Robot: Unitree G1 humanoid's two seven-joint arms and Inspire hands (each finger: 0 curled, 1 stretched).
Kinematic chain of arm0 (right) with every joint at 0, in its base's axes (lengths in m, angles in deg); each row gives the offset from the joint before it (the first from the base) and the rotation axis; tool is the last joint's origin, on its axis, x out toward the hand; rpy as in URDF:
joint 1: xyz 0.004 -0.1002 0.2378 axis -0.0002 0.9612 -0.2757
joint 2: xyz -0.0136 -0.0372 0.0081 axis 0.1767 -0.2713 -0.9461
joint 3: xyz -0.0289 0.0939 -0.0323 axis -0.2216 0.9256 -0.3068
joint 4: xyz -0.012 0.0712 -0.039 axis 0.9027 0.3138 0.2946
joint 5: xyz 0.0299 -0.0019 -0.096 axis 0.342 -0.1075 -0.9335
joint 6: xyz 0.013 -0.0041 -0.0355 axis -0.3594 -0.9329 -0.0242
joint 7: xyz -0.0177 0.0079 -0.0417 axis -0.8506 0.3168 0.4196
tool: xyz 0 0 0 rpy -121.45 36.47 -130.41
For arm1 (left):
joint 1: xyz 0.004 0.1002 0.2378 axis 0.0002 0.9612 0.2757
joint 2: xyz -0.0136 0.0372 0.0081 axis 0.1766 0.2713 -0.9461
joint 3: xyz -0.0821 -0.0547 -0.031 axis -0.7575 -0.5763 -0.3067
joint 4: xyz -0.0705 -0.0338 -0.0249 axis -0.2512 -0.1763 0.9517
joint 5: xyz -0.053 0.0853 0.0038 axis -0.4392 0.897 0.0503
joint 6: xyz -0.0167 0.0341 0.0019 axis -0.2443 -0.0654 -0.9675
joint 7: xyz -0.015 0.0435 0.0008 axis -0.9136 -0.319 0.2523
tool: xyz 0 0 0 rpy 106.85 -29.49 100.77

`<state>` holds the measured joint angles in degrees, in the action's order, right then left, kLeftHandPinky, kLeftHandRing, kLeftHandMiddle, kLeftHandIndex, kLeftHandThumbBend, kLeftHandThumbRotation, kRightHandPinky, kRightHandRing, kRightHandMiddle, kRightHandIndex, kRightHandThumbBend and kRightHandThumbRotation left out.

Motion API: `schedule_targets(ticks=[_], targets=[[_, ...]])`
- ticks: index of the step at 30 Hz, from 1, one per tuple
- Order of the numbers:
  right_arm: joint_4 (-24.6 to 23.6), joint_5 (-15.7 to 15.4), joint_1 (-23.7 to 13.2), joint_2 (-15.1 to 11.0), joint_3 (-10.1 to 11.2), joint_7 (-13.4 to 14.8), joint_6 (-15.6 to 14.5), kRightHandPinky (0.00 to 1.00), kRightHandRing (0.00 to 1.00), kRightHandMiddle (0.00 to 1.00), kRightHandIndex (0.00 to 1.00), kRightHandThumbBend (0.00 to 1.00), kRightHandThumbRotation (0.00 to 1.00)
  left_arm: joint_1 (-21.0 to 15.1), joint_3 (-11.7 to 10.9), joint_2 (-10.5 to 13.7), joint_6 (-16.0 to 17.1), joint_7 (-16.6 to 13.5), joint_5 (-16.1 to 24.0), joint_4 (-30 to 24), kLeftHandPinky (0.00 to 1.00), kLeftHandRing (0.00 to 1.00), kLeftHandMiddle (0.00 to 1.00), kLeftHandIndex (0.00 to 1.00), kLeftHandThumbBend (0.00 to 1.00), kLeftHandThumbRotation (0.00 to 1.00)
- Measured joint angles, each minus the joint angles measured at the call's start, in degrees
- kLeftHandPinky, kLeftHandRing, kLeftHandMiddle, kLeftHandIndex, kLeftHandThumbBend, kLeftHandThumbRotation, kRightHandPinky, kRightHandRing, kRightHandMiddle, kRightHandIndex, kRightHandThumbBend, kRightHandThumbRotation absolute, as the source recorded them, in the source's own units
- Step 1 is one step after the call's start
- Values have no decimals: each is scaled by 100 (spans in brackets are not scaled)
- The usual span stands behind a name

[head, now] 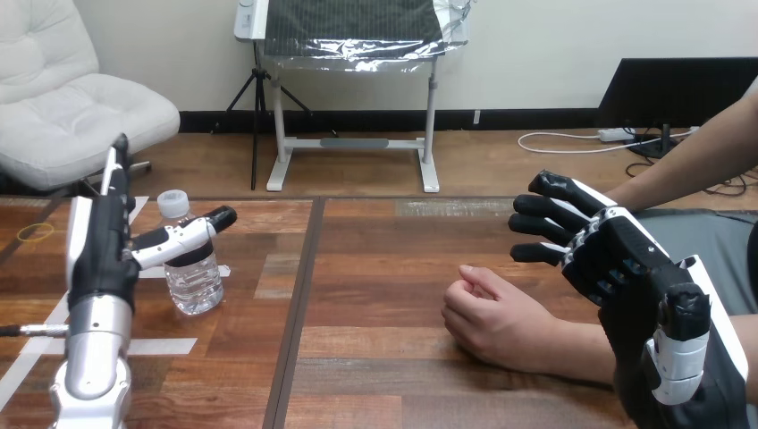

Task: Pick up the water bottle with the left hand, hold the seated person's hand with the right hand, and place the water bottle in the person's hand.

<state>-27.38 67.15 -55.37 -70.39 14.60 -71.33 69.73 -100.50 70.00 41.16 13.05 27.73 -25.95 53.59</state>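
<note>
Head view: at the left of the frame we see the clear plastic water bottle (195,281) with a white cap standing upright on the brown wooden bench (375,268), near strips of white tape (161,346). Our left robot hand (98,250) stands just left of it, released, fingers straight and pointing up-frame. Its thumb (183,235) reaches across the front of the bottle's neck, and we cannot tell whether it touches. At the lower right, our right robot hand (630,264) hovers loosely unclenched, grasping nothing, fingers pointing left. It sits up and right of the person's hand (496,322), a fist resting on the bench, apart from it.
</note>
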Motion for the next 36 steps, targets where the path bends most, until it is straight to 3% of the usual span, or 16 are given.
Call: schedule_targets(ticks=[17,36], targets=[[0,-19,-26,-1,21,2,0,70,78,79,81,100,100,-435,84,75,-2,70,-100,840,100,100,100,100,94,20],[0,-16,-27,-2,30,5,0,71,79,79,82,100,100,-884,113,136,-71,107,-125,1435,100,100,100,100,94,21]])
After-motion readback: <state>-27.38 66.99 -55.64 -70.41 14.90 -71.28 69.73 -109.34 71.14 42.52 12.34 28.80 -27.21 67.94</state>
